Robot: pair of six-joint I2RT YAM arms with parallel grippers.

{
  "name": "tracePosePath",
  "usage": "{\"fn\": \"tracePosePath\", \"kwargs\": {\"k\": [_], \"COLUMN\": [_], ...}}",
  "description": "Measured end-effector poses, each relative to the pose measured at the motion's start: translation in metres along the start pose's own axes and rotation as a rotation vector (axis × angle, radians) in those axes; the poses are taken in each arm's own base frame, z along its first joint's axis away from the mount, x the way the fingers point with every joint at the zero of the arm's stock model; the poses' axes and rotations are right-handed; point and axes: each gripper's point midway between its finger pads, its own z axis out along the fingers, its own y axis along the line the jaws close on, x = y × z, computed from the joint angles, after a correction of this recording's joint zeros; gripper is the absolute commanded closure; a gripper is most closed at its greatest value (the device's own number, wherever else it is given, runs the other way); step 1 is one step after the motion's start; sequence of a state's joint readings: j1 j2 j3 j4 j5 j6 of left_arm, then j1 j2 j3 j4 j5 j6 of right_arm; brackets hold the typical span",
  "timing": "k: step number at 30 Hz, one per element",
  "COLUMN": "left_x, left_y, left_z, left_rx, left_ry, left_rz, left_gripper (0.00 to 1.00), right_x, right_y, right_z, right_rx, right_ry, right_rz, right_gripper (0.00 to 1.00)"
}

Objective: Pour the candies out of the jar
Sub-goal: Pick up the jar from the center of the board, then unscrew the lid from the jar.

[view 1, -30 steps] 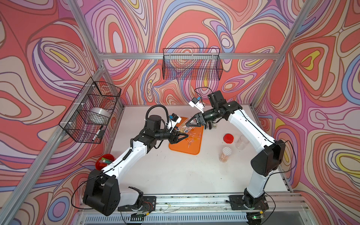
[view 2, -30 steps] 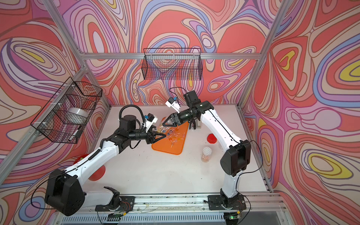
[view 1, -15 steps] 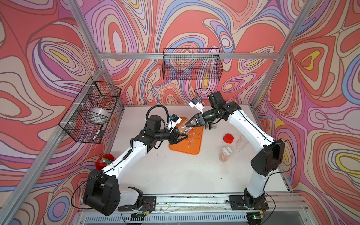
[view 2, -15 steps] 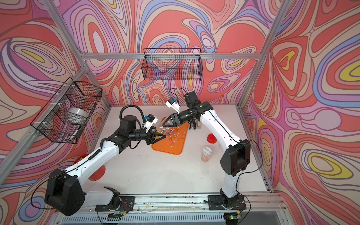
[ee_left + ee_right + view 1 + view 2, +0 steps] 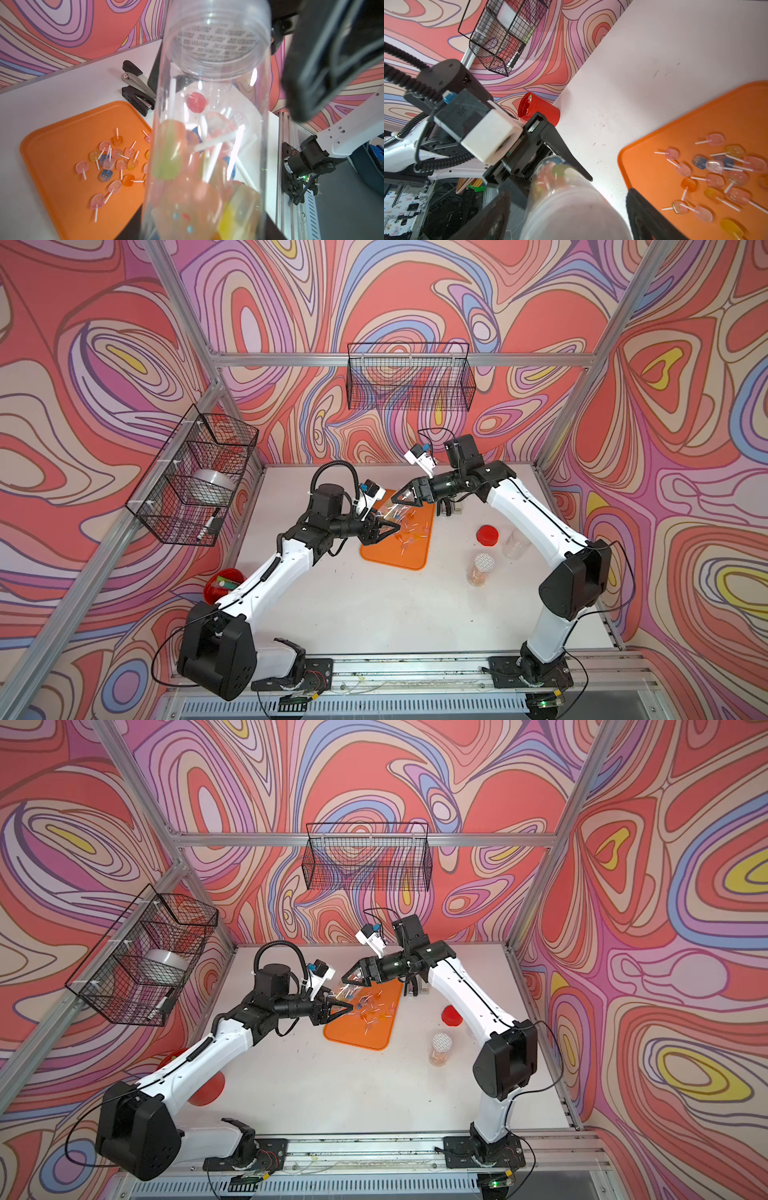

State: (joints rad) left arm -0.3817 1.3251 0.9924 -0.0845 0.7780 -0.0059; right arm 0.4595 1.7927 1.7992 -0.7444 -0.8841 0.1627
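Left wrist view shows me the jar (image 5: 209, 87) clamped in the left gripper (image 5: 390, 526), above the far left corner of the orange tray (image 5: 52, 133). Many candies (image 5: 187, 187) sit inside the jar, others lie on the tray. The right gripper (image 5: 569, 193) stands wide around the jar, with a gap at each finger

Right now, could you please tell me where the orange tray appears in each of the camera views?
Top view: the orange tray lies mid-table, slightly toward the back wall.
Top view: same spot, mid-table.
Left wrist: lower left of the picture, partly behind the clear jar.
Right wrist: right side of the picture, cut by the edge.
Shared landmark: the loose candies scattered on it.
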Motion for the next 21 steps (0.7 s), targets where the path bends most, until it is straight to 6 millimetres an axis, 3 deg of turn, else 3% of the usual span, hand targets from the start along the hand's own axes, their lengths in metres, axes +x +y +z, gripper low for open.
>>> {"fn": "tracePosePath", "kwargs": {"k": [12,15,21], "left_x": [0.004,0.005,0.006], "left_y": [0.012,0.009,0.001], "left_z": [0.005,0.013,0.029], "left_rx": [-0.084,-0.107,-0.142], "left_ry": [-0.018,-0.023,-0.081], "left_rz": [-0.054,-0.048,0.008], "left_gripper": [1.0,1.0,1.0], "right_x": [-0.026,-0.028,-0.024], "right_y": [-0.011,-0.015,-0.035], "right_z": [-0.028,-0.038,-0.045], "right_rx": [0.184,0.236,0.337], "right_ry": [-0.2,-0.259,-0.347], "right_rz": [0.098,0.141,0.267], "right_gripper": [0.14,0.21,0.23]}}
